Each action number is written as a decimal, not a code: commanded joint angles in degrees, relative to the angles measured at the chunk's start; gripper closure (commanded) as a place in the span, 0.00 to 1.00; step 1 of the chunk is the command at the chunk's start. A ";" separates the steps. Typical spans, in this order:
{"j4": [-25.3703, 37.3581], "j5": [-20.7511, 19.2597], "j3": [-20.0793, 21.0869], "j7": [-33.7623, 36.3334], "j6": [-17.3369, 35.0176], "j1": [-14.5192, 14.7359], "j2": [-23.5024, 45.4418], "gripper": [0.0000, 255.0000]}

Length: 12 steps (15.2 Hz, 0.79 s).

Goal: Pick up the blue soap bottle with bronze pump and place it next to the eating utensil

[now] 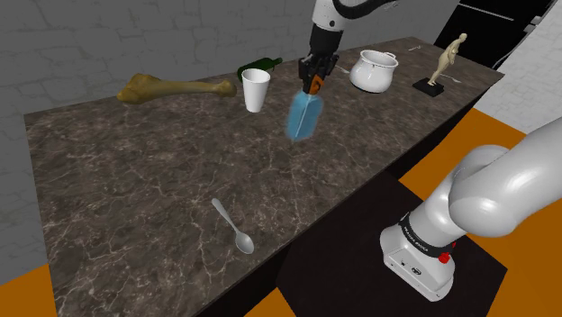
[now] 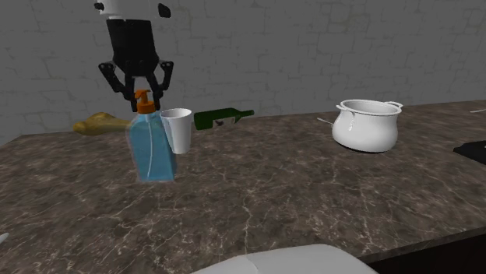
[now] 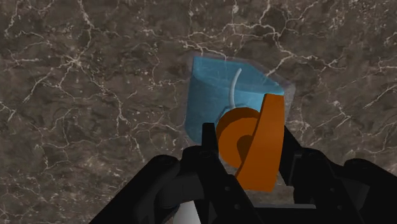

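In the shoulder view, the gripper (image 1: 314, 83) is hanging just right of the white cup (image 1: 256, 90), and its jaws are pinching the orange pump (image 1: 313, 87) of the blue soap bottle (image 1: 303, 115). The bottle is dangling at a tilt beside the cup. The spoon (image 1: 233, 226) is lying well apart from the cup, toward the near edge of the dark marbled counter (image 1: 135, 180). A bone (image 1: 176, 87) is lying to the cup's left and a green bottle (image 1: 258, 65) just behind it. A white pot (image 1: 374, 70) and a figurine (image 1: 441, 63) are standing farther off to its right.

In the second exterior view, the bottle (image 2: 152, 148) is showing just left of the cup (image 2: 179, 128) and partly in front of it, with the gripper (image 2: 142, 92) coming down on the pump from above. The bottle's base is sitting at or just above the counter; which of the two is hard to tell here.

In the wrist view, the black fingers (image 3: 208, 143) are clasping the pump (image 3: 254, 146) from both sides. The blue body (image 3: 213, 89) is showing beyond them against the marbled surface.
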 commanded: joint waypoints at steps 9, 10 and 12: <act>1.70 2.09 9.13 14.20 -0.14 5.94 1.53 1.00; 2.21 2.22 10.01 15.61 -0.17 6.52 2.00 1.00; 3.42 2.40 11.78 18.44 -0.25 7.65 3.10 1.00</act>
